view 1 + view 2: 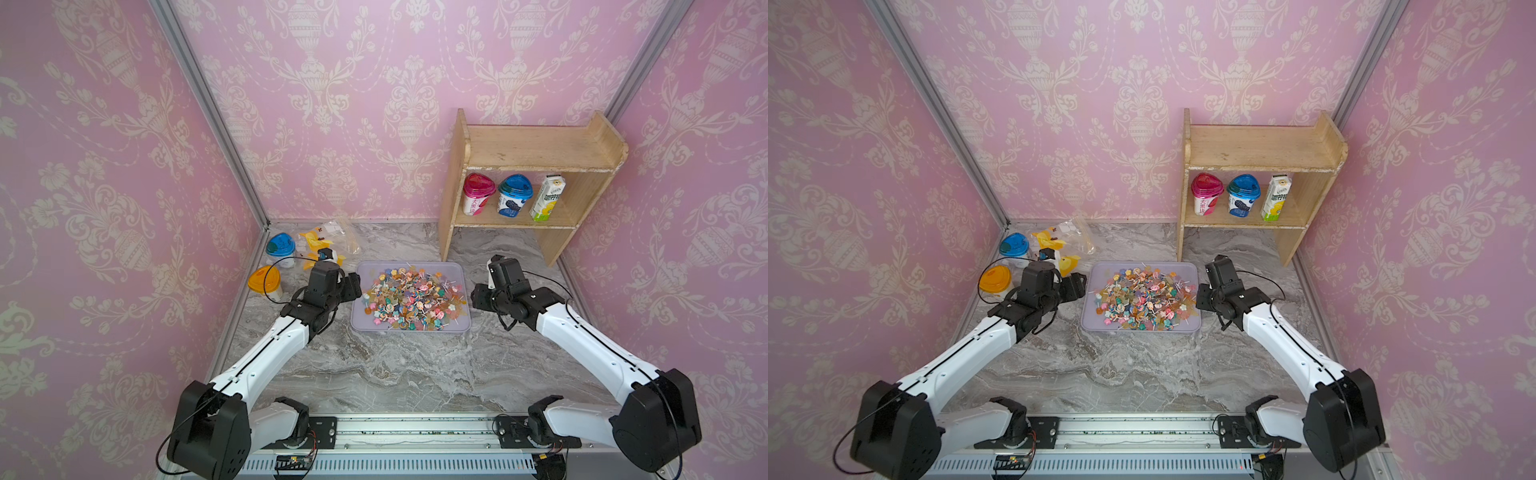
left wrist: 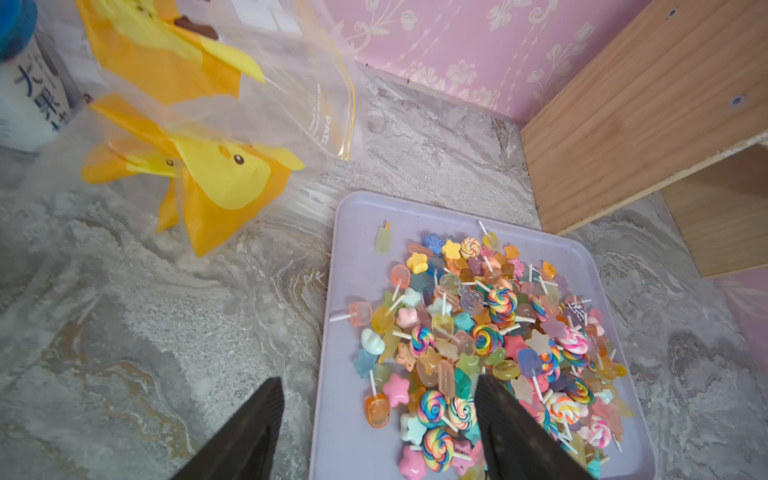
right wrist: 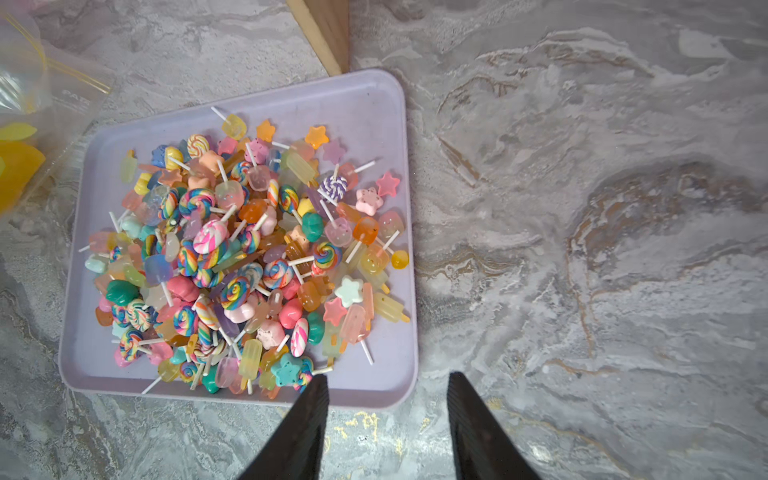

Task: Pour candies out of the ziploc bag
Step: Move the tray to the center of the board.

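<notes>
The candies [image 1: 409, 301] [image 2: 478, 340] [image 3: 232, 257] lie heaped in a lilac tray [image 1: 368, 270] [image 2: 353, 249] [image 3: 365, 108] at mid-table. The clear ziploc bag [image 1: 332, 237] [image 1: 1069, 232] [image 2: 291, 104] lies slack on the table behind the tray's left corner, with yellow and orange paper shapes showing through it. My left gripper [image 1: 353, 286] [image 2: 378, 380] hovers open over the tray's left edge, holding nothing. My right gripper [image 1: 478, 297] [image 3: 388, 376] stands open just off the tray's right edge, also holding nothing.
A blue-lidded cup [image 1: 281, 245] and an orange-lidded cup [image 1: 264, 282] stand by the left wall, close to my left arm. At the back right is a wooden shelf [image 1: 536, 149] that holds two cups and a carton. Pink walls close in three sides.
</notes>
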{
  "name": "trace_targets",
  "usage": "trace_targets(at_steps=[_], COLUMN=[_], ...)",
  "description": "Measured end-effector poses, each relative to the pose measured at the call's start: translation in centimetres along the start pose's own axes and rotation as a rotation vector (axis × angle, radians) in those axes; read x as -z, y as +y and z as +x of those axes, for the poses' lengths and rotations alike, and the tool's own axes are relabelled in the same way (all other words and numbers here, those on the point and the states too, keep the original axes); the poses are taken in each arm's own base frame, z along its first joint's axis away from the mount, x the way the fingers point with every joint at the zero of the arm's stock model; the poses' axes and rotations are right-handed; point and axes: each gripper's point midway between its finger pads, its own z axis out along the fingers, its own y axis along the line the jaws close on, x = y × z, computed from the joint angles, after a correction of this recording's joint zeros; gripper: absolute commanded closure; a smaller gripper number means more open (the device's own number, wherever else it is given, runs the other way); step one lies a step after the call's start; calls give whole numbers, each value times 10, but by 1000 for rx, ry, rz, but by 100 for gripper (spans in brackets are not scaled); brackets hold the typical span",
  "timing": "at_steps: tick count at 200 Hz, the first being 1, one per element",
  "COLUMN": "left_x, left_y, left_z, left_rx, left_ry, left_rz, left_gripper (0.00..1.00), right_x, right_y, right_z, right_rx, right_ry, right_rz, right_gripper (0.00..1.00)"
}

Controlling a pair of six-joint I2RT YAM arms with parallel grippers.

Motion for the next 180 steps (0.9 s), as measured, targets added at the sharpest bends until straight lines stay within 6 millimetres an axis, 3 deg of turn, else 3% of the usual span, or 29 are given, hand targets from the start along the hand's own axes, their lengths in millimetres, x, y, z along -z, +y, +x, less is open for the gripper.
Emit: trace_targets(at_steps=[29, 64, 105, 113, 121, 123, 180], left_x=[12, 24, 47, 50, 51, 51, 43], left_y=[-3, 2, 14, 18, 21, 22, 48], left_z=[-18, -28, -40, -40, -39, -39, -9], left_rx=[-62, -135, -191, -200, -208, -210, -277], left_ry=[-48, -96, -190, -203, -211, -212, -179], left_rz=[-8, -41, -100, -115, -129, -133, -214], left_gripper=[16, 12, 7, 5, 4, 4, 1], right_x=[22, 45, 55, 55, 56, 56, 50], right_y=[-5, -29, -66, -73, -77, -79, -92], right_z=[-19, -31, -21, -17, -13, -12, 3], right_rx=[19, 35, 59, 62, 72, 74, 119], right_ry=[-83, -174, -233, -236, -238, -238, -245], right_rz=[29, 147, 312, 337, 355, 360, 399], right_gripper=[52, 48, 41, 31, 3, 1, 1])
